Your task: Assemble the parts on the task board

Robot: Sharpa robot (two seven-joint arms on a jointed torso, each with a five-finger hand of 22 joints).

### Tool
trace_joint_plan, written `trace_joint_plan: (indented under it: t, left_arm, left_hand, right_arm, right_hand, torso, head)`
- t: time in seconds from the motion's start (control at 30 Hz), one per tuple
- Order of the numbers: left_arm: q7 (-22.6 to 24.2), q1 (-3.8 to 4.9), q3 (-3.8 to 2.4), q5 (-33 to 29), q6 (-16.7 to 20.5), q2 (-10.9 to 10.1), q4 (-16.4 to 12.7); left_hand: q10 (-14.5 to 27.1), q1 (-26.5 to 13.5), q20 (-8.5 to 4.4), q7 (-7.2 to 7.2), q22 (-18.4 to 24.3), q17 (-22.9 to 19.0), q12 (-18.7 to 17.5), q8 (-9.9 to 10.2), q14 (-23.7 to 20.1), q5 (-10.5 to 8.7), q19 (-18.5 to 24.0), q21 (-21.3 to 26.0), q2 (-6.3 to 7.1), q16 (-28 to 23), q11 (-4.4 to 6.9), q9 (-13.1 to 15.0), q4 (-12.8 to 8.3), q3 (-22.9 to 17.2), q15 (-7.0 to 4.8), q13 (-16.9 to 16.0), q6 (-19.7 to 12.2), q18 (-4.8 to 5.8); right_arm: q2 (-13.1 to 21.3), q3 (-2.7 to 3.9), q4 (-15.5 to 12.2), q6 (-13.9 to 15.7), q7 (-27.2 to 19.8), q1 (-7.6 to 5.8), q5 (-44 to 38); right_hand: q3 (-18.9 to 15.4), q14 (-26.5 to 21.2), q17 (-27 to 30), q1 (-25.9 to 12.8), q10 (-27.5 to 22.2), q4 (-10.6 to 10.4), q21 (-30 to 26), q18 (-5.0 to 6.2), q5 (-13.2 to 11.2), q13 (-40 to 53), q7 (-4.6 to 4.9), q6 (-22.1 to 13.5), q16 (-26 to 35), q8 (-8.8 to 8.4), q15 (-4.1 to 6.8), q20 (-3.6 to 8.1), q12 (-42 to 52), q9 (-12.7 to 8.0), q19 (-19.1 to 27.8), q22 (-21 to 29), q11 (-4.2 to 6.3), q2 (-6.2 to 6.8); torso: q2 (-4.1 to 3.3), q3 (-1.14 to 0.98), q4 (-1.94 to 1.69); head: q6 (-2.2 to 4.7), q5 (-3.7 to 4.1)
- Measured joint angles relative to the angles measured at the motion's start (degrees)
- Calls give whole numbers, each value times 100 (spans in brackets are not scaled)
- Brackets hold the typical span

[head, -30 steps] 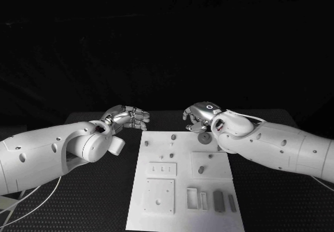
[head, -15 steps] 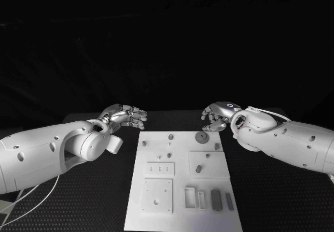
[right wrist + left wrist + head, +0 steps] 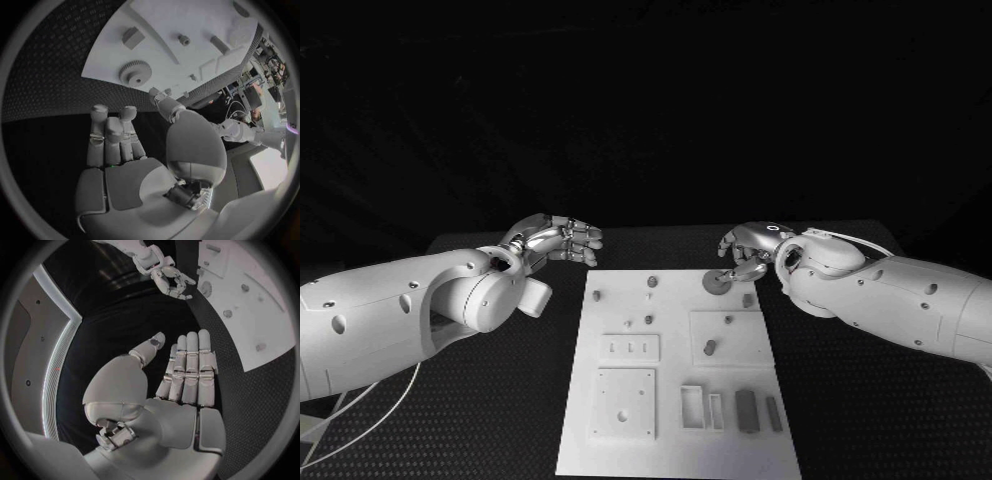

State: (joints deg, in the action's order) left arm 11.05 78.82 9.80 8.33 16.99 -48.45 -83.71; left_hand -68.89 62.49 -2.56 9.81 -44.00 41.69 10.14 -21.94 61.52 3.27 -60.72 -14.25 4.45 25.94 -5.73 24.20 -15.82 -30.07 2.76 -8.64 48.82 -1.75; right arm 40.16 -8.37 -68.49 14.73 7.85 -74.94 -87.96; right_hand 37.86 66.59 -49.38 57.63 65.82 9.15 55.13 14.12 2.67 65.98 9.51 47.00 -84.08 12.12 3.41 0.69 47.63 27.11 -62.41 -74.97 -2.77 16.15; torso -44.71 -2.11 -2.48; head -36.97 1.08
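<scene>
Board (image 3: 678, 440) sits in the middle of your table, just one, white. You can count one round gear (image 3: 718, 281) near its 1 o'clock corner and two dark bars (image 3: 747, 410) standing side by side at 5 o'clock, next to two white slots. Small pegs stand in the board's holes. Your left hand (image 3: 557, 240) is at 11 o'clock off the board, fingers apart, holding nothing. Your right hand (image 3: 747, 250) is at 1 o'clock, empty too, fingers loosely bent. A second ago it was over the gear; now it is close beside it.
</scene>
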Motion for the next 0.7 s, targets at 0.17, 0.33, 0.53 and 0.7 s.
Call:
trace_joint_plan:
  t: [0.17, 0.33, 0.53, 0.7]
  left_arm:
    - [0, 0, 0, 0, 0, 7, 14]
    - [0, 0, 1, 0, 0, 17, 23]
    - [0, 0, 1, 0, -2, 29, 26]
    - [0, 0, 1, 1, -2, 30, 24]
  left_hand:
    - [0, 0, 0, 0, -5, 1, 0, 0, 0, 0, 0, 0, 0, 0, 0, 0, 0, 0, 0, -3, 0, 0]
    - [0, 0, 0, 0, -5, 3, 0, 0, 0, 0, 0, 0, 0, 0, 0, 0, 0, 0, 0, -3, 0, 1]
    - [0, 0, 0, 0, -5, 7, 0, 0, 0, 0, 0, 0, 0, -23, 0, 0, 0, 0, 0, -3, 0, 1]
    - [0, 0, 0, 0, -4, 12, 0, 0, 0, 0, 0, 0, 0, -23, 0, -4, 0, 0, 0, -2, 0, 2]
  right_arm:
    - [-67, -76, 98, -29, -7, 37, -73]
    - [-146, -89, 122, -47, -25, 110, -144]
    - [-204, -92, 174, -59, -53, 137, -207]
    - [-253, -102, 254, -61, -57, 182, -272]
  right_hand:
    - [1, -17, 0, 0, -20, -30, 0, -1, 0, 19, -10, -10, 0, 0, -17, -9, 11, 0, 9, 0, -20, 0]
    - [17, -37, 1, 0, -33, -46, 0, -1, 0, 34, -22, 2, -22, 1, 4, -18, 51, 22, 19, 0, -8, 0]
    - [33, -37, 1, 102, -41, -31, 0, -1, 0, 49, -50, 118, -56, 77, 4, -20, 89, 49, 20, 0, 1, -102]
    - [88, -67, 9, 309, -59, 125, 6, -1, 0, 56, -131, 204, -84, 173, 34, -10, 111, 87, 31, 0, 24, -263]
  torso:
    - [-2, 5, -7]
    - [-3, 6, -7]
    - [-2, 5, -3]
    - [-2, 8, 2]
  head:
    - [-26, -8]
    - [-44, -23]
    - [-62, -34]
    - [-68, -35]
